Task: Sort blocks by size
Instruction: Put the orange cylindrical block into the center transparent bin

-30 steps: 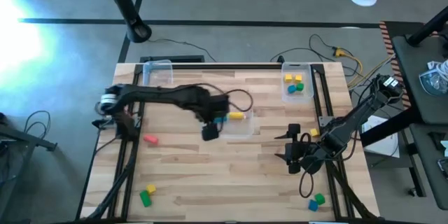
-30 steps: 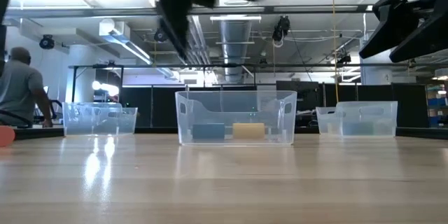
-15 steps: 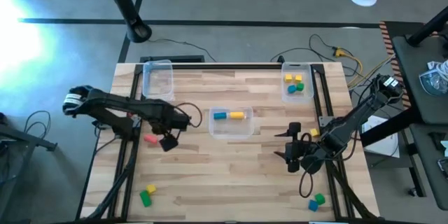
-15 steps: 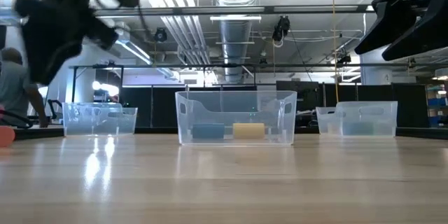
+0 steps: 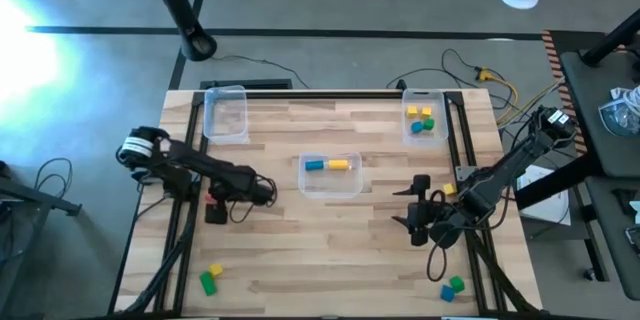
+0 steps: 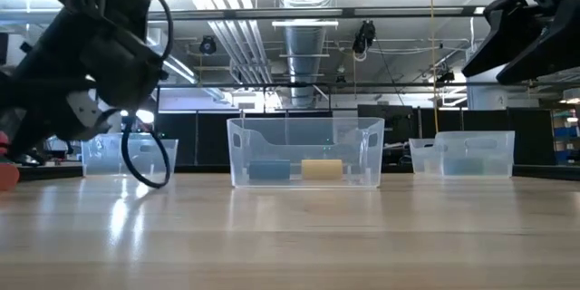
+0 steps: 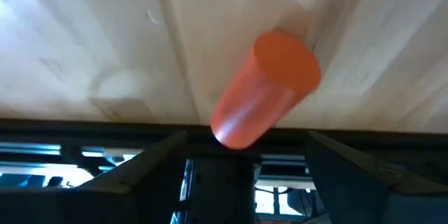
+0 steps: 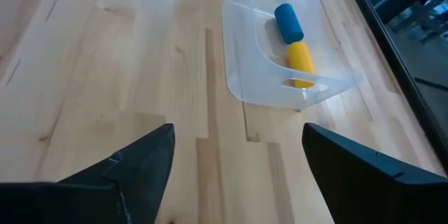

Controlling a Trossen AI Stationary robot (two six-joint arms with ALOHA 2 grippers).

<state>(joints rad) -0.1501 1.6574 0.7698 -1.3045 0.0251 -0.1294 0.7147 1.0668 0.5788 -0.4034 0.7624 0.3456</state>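
Note:
A red cylinder block [image 7: 262,87] lies on its side on the table near the left edge, also visible in the low view as the red block [image 6: 7,174]. My left gripper [image 7: 245,140] hangs open just over it, one finger on either side of the block's near end, without touching it. In the high view my left gripper [image 5: 216,210] covers the block. My right gripper [image 5: 415,220] waits open above the table's right part. A blue block [image 5: 314,166] and a yellow block [image 5: 340,164] lie in the middle bin [image 5: 330,188].
A clear bin [image 5: 225,110] stands at the far left. Another bin [image 5: 412,136] at the far right holds yellow, green and blue blocks. Green and yellow blocks [image 5: 209,278] lie near-left. Blue and green blocks [image 5: 452,286] lie near-right, and a yellow block [image 5: 449,189] sits by the right rail.
My left gripper has swung from beside the middle bin toward the table's left edge and come down over the red block. The blocks have stayed where they were.

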